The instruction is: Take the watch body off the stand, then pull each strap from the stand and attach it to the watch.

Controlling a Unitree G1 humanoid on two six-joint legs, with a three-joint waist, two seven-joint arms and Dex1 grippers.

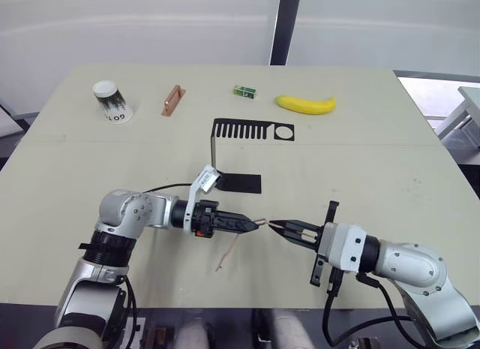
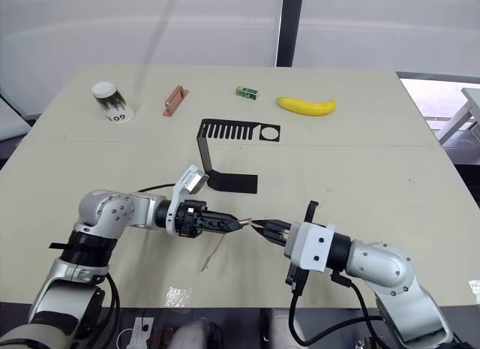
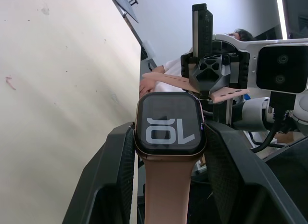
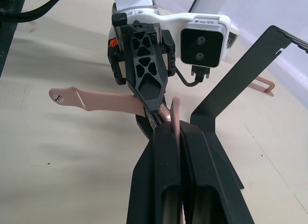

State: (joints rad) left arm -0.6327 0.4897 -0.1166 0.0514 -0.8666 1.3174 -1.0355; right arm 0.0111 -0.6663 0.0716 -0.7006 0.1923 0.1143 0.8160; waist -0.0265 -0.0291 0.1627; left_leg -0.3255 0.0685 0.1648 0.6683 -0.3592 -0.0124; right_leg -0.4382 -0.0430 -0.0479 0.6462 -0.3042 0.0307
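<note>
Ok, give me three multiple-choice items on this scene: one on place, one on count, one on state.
1. Where is the banana?
A. at the table's far side, right of the green box
B. on the stand
C. in the left hand

2. How many paper cups are on the table?
A. none
B. one
C. three

3. What is the left hand holding?
A. nothing
B. the banana
C. the watch body

Answers: 1 A, it lies near the far edge; 2 B, a single cup sits far left; 3 C, the left wrist view shows its fingers clamping the case, one strap attached.
</note>
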